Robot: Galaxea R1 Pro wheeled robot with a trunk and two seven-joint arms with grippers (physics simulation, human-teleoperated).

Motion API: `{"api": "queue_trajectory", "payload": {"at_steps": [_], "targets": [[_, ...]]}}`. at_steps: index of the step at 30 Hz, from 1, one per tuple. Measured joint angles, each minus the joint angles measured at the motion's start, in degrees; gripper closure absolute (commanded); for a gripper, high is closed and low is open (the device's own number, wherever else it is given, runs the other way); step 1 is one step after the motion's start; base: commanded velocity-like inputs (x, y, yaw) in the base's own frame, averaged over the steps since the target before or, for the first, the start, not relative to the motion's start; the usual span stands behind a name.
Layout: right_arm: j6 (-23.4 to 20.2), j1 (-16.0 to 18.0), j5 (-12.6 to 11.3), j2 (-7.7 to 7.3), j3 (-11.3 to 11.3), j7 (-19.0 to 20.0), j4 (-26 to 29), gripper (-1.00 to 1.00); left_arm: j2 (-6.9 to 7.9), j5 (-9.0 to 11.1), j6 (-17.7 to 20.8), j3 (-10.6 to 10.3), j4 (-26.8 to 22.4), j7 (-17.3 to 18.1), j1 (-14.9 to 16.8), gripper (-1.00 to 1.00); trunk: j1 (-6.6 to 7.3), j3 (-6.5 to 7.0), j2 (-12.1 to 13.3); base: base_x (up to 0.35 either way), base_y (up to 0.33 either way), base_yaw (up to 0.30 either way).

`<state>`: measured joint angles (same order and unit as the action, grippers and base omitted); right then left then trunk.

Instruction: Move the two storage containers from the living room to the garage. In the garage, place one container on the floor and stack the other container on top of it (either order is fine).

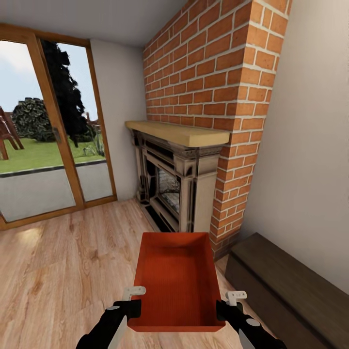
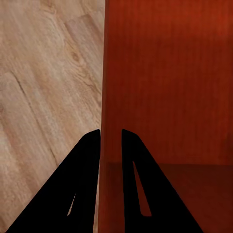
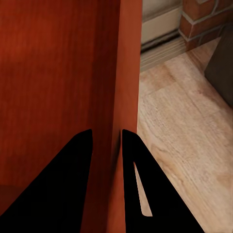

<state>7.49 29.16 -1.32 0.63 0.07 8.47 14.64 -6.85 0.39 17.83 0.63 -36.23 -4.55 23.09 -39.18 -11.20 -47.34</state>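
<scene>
You carry one storage container (image 1: 177, 286) in front of you, above the wood floor (image 1: 63, 261) of the living room, near the brick fireplace (image 1: 177, 179). The left gripper (image 1: 130, 303) has its fingers (image 2: 87, 184) narrow, pinching the left side wall; the right gripper (image 1: 228, 305) does the same on the right wall. The bin looks light, but its walls are thin and smooth, so I think they can bend or slip. Keep both holds near the rim and keep it level.
</scene>
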Motion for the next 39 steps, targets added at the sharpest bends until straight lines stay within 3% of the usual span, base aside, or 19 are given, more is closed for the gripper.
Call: {"api": "queue_trajectory", "payload": {"at_steps": [29,39], "targets": [[0.0,-0.01,0.0,-0.01,0.0,0.01,-0.03,1.0,-0.02,-0.03,0.0,0.01,0.03,0.0,-0.01,1.0,6.38,7.86,11.66,0.0,0.0,0.0],[0.0,-0.02,-0.01,-0.03,0.01,0.02,-0.01,1.0,-0.04,-0.14,0.01,0.08,0.03,0.05,-0.01,1.0,8.58,9.77,15.69,0.0,0.0,0.0]]}}
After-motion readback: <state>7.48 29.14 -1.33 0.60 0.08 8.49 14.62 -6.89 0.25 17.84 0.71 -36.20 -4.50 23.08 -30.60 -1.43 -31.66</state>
